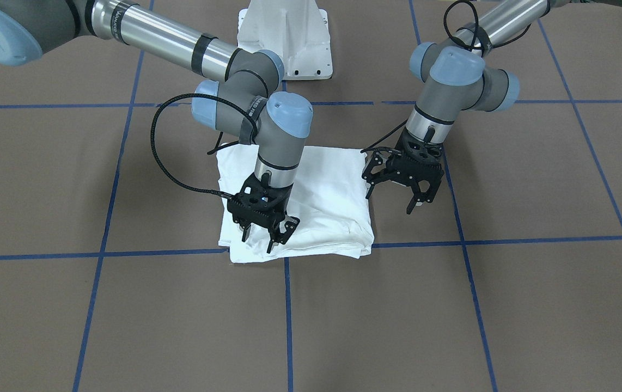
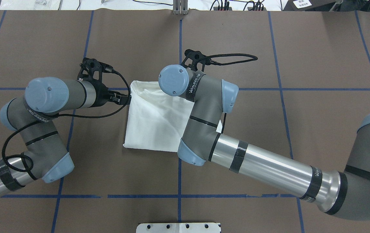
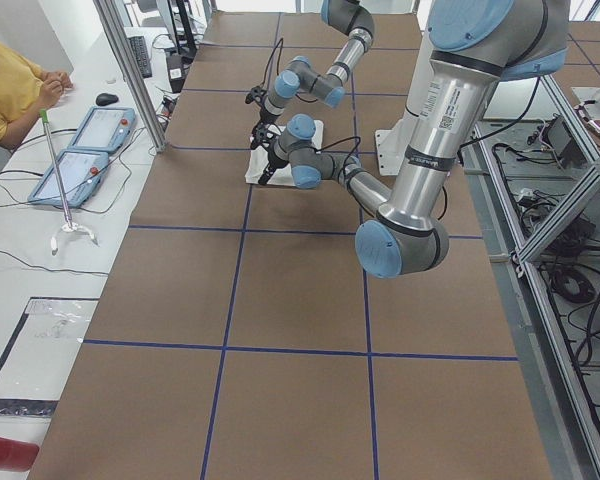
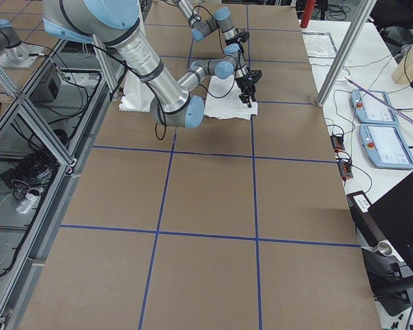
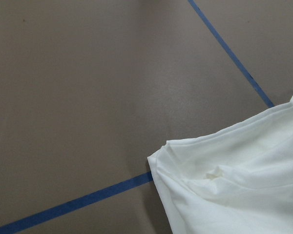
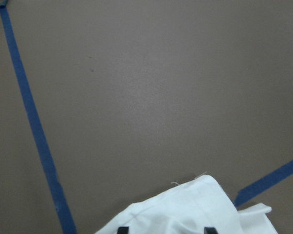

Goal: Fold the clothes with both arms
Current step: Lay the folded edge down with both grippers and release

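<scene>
The white T-shirt (image 1: 322,190) lies folded into a rough square on the brown table (image 1: 507,305), plain side up. My right gripper (image 1: 264,239) hangs open just over the shirt's front corner; in the right wrist view its fingertips (image 6: 122,229) straddle the cloth (image 6: 185,209). My left gripper (image 1: 392,198) is open beside the shirt's side edge, clear of the cloth; overhead, the left gripper (image 2: 125,98) sits by the shirt's (image 2: 152,119) left edge. The left wrist view shows a rumpled shirt corner (image 5: 234,180) on a blue tape line.
Blue tape lines (image 1: 507,240) grid the brown table. The white pedestal base (image 1: 284,38) stands behind the shirt. A seated person in yellow (image 3: 5,85) and two tablets (image 3: 90,130) are at a side desk. Metal frames flank the robot.
</scene>
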Tool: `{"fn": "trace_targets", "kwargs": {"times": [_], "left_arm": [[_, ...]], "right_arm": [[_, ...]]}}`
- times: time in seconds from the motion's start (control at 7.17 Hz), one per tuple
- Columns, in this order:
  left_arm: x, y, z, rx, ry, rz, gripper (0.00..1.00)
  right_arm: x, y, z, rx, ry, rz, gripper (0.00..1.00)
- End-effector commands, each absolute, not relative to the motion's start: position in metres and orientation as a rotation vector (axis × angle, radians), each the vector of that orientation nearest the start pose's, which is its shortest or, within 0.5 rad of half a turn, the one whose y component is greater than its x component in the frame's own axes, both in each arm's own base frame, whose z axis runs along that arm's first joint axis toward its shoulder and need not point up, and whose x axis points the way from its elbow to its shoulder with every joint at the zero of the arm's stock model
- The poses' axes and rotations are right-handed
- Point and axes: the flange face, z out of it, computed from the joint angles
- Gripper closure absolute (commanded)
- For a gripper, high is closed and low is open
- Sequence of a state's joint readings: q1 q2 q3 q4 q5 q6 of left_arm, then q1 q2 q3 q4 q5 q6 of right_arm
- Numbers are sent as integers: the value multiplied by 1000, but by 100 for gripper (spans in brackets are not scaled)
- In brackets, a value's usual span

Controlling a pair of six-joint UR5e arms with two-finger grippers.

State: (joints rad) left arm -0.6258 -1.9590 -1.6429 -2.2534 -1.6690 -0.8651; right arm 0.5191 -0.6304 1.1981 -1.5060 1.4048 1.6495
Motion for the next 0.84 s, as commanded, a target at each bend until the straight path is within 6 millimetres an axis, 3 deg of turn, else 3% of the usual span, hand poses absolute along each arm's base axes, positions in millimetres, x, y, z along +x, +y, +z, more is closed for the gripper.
{"fn": "trace_targets", "kwargs": {"times": [0.0, 0.14, 0.28, 0.7], "left_arm": [[449, -477, 332, 636, 953, 126, 0], [449, -477, 332, 636, 953, 126, 0], [449, -477, 333, 636, 951, 123, 0], [447, -476, 339, 633, 946, 122, 0]], "right_arm": [[-629, -535, 231, 301, -580, 633, 62], [-629, -535, 228, 298, -587, 640, 88], [-631, -534, 222, 299, -610, 649, 100], [-619, -544, 219, 307, -614, 667, 100]]}}
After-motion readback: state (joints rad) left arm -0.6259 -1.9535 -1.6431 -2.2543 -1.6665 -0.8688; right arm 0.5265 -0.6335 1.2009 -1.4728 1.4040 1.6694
